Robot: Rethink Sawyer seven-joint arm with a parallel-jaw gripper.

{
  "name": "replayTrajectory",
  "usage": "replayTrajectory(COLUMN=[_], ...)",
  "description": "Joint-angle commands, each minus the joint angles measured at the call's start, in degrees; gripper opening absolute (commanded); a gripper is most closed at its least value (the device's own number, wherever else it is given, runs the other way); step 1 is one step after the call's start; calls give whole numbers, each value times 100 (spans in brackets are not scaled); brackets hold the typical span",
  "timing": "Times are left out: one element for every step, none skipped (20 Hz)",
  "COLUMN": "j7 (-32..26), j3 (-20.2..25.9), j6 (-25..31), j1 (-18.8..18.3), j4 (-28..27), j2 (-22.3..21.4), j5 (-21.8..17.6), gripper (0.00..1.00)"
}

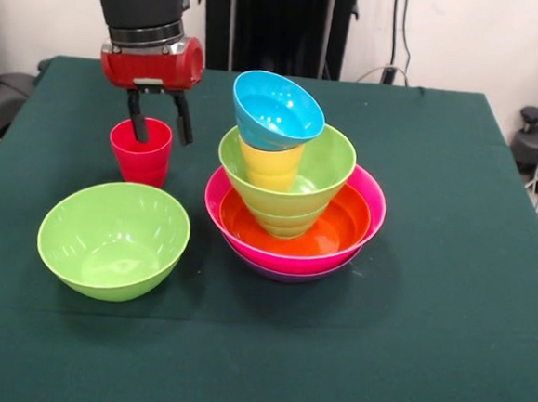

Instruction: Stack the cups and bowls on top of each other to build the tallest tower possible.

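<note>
Tilted blue bowl (278,110) atop tower (294,208)

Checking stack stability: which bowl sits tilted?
The blue bowl, top of the tower: it leans on the yellow cup with its mouth tipped sideways. The green, orange and pink bowls below sit level.

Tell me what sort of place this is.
Probably a robotics lab or test room, not a kitchen. A red and black robot arm hangs its gripper over a red cup on a table under a plain green cloth, loose cables trail past the table's right edge, and plastic bowls are stacked as props.
</note>
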Motion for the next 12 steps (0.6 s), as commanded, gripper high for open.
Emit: replayTrajectory(j7=[-1113, -1145, -1164, -1172, -1179, -1171, -1156, -1120, -1081, -1043, -1041, -1015], j3=[-329, -323, -316, -314, -312, -325, -341, -371, -404, -443, -460, -493], j6=[-38, -20, -4, 1, 7, 1, -7, -26, -49, -70, -59, -84], j1=[138, 126, 111, 109, 107, 119, 145, 183, 217, 259, 286, 318], j4=[-478, -489, -486, -486, -486, -499, -522, -547, -569, -594, -641, -670], j2=[327, 334, 323, 316, 310, 322, 347, 366, 394, 407, 450, 466], j5=[-604, -600, -589, -591, -594, -612, -636, -675, -712, -755, -764, -808], gripper=[100, 100, 100, 100, 100, 100, 100, 100, 100, 100, 100, 100])
